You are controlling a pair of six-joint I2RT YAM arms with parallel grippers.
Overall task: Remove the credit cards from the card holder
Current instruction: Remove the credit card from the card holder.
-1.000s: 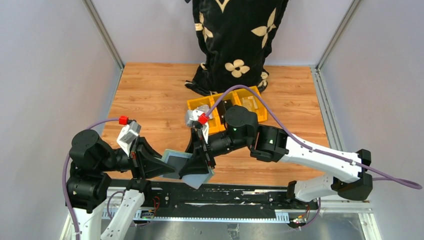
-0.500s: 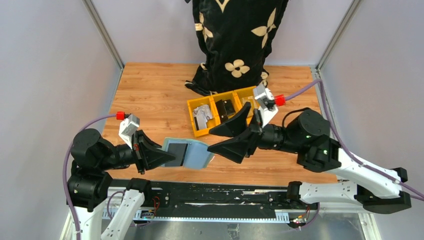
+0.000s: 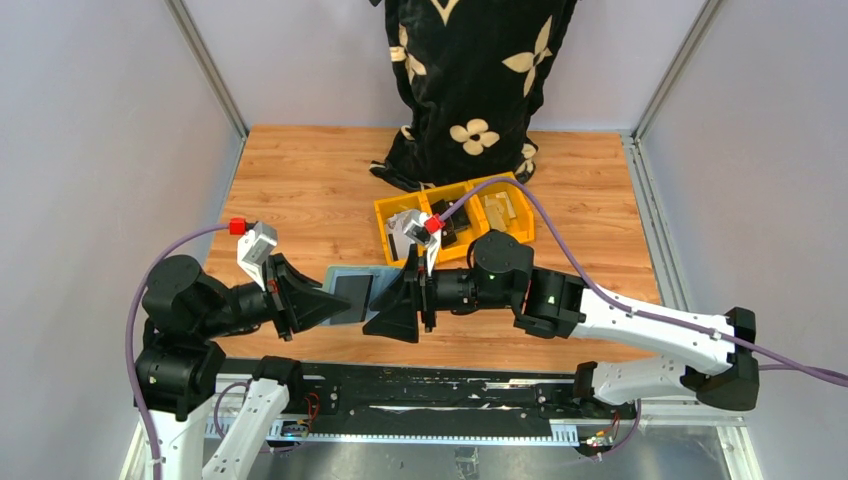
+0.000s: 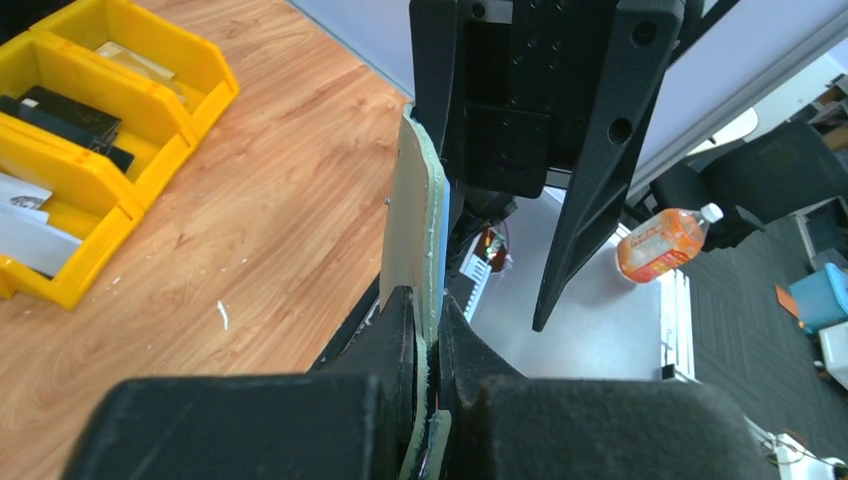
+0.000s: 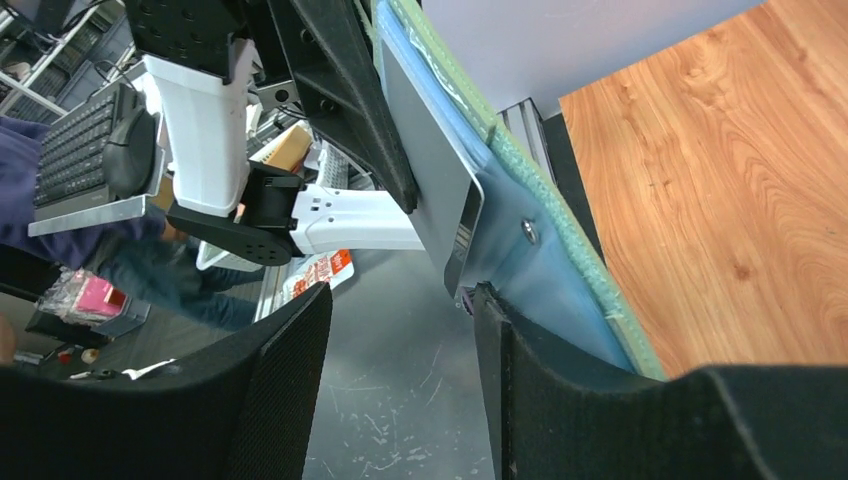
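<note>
card holder point(image 3: 350, 292): held in the air, long axis running gripper to gripper
credit card point(image 5: 432, 170): grey sheet at holder's gripped end, probably a card
left gripper point(image 4: 428, 322): pinching holder's end by the grey sheet
right gripper point(image 5: 400, 300): jaws spread, nearer the free end, which lies beside one finger

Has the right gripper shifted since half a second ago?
Yes. The right gripper swung left, from below the middle of the yellow plastic bins to the flat pale teal card holder.

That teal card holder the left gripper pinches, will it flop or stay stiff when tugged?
Probably fairly stiff: the card holder stands out from the left gripper with only a slight bow. Its glossy inner plastic looks slippery. Likely light, since one edge pinch seems to carry it.
</note>
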